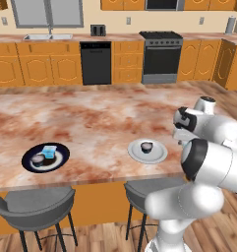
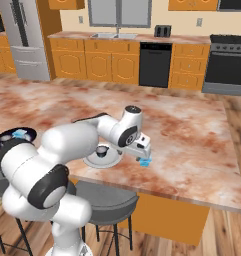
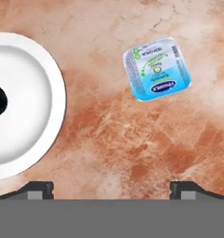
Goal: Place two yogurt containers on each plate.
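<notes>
on the island counter (image 1: 100, 123), just beside the grey plate (image 3: 39, 139), lay the last blue cup (image 3: 157, 69), flat, label up, apart from the rim. same cup seen under the hand in the right base view (image 2: 145, 161). gripper (image 3: 111, 188) hovered above it, fingers spread wide, holding nothing. grey plate (image 1: 159, 153) carried one dark cup (image 1: 146, 146); dark plate (image 1: 62, 158) carried a blue cup (image 1: 49, 151) plus a dark cup (image 1: 38, 159). three of four placed, judging by that. likely light and thin-walled, foil lid probably slick and easy to dent. best taken across two opposite flat sides, low on the body, not on the lid. needs recentering over the cup first, since off to one side of the fingers.
</notes>
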You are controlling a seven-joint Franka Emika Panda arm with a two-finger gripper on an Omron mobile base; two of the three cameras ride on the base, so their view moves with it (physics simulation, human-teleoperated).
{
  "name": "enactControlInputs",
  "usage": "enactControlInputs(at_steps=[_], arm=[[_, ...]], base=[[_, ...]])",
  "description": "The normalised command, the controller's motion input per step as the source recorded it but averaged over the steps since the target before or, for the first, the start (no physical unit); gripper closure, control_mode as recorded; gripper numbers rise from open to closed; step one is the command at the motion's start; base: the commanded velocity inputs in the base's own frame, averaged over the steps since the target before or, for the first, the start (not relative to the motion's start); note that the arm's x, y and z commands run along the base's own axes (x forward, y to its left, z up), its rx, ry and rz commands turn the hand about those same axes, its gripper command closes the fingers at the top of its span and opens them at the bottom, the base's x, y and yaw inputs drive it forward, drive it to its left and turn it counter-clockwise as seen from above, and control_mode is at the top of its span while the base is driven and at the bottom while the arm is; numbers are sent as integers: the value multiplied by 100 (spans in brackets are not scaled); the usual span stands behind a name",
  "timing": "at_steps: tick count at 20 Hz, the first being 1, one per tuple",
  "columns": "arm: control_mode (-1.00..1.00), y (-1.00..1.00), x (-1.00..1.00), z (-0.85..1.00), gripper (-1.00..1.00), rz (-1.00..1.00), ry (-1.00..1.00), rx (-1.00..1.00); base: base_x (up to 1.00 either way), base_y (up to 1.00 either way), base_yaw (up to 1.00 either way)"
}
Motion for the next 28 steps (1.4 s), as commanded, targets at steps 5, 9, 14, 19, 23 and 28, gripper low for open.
enactControlInputs(at_steps=[5,9,14,19,23,28], arm=[[-100,-23,5,0,-100,0,1,0],[-100,-33,4,0,-100,1,0,-5],[-100,-21,6,0,-100,10,5,-12],[-100,0,9,0,-100,26,0,0],[-100,-6,16,-4,-100,21,0,0],[-100,-5,15,-11,-100,0,0,0]], base=[[0,0,0],[0,0,0],[0,0,0],[0,0,0],[0,0,0],[0,0,0]])
